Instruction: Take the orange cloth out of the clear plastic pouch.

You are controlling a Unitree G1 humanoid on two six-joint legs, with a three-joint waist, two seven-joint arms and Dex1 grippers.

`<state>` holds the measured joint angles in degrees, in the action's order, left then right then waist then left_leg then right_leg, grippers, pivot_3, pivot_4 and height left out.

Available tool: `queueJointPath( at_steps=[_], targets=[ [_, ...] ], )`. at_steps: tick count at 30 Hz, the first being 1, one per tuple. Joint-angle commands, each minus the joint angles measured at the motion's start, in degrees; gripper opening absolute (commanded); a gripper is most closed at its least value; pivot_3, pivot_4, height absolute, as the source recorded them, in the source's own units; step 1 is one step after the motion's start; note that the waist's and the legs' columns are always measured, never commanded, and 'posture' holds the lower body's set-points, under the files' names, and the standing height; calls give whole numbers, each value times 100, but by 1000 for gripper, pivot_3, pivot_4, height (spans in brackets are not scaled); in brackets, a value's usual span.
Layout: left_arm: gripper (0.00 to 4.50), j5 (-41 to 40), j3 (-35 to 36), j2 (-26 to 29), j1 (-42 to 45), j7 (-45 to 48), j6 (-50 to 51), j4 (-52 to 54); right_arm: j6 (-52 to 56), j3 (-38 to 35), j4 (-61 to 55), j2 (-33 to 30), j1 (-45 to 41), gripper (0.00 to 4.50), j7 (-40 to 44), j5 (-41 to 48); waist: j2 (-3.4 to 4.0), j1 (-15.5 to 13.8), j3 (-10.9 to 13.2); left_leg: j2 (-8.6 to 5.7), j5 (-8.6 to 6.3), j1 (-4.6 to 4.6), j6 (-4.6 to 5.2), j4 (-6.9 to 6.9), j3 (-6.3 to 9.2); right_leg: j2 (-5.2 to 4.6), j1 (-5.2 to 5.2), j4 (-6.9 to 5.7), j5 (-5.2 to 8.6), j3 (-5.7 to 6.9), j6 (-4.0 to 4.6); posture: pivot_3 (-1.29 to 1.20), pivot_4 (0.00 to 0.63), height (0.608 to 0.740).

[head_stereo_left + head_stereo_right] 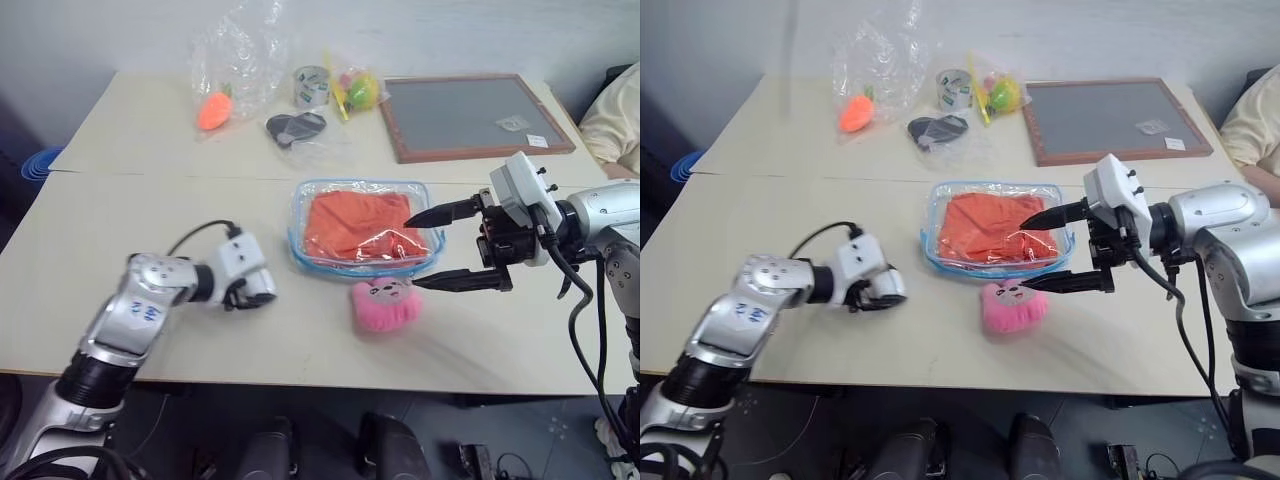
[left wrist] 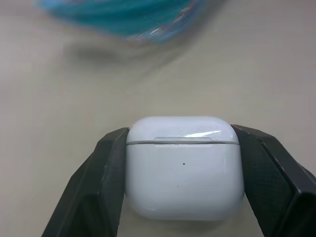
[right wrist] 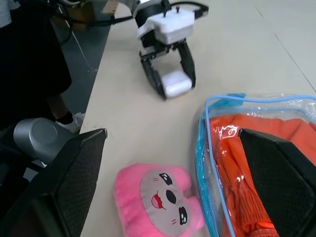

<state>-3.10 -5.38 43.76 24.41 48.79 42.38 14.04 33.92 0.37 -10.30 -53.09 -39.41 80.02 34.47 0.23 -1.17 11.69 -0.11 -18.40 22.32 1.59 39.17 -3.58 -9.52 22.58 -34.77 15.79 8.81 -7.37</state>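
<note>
Cloth (image 1: 358,226) looks soft and floppy inside a slick pouch (image 1: 300,243); we'd pinch its 3 o'clock edge. Right gripper (image 1: 440,247) gapes wide; left gripper (image 3: 168,72) clamps a white case (image 2: 183,167).

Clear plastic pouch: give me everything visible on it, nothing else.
The clear plastic pouch is a flat, transparent rectangle with rounded corners and light-blue zipper edging, glossy and wrinkled on top. It lies flat on the table, mid-table, with the orange cloth still folded inside, filling most of it. The pink plush sits against its near edge. The right gripper is open at its right end, one finger over the pouch's corner; contact cannot be told.
</note>
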Motion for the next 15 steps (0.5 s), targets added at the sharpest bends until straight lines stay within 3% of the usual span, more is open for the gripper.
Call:
queueJointPath(
  at_steps=[1,7,14,15],
  targets=[
    [2840,-9,1203,339,-493,-471,33,-333,24,-55,-132,63,-124,4500,59,170,0,8,0,0,-1,-1,0,0,2,0,0,0,0,-3,0,0,150,740],
    [2840,34,2845,691,-1426,-1193,-545,-1617,-103,88,96,457,-400,4500,-108,62,-1,33,0,1,-4,-3,-3,-4,2,0,3,-1,0,-4,0,0,150,740],
    [2840,-36,3161,564,-1325,-1833,-1270,-2952,-444,349,639,863,-644,4500,-91,-300,-17,-14,-10,-4,-7,-6,-2,-5,2,-7,3,-4,0,-6,0,0,150,740],
    [3190,-100,3195,543,-1348,-1836,-1282,-2971,-495,372,699,893,-671,4500,-82,-346,-17,-9,-10,-4,-8,-7,-3,-5,1,-7,4,-5,0,-6,0,0,150,740]
  ],
)
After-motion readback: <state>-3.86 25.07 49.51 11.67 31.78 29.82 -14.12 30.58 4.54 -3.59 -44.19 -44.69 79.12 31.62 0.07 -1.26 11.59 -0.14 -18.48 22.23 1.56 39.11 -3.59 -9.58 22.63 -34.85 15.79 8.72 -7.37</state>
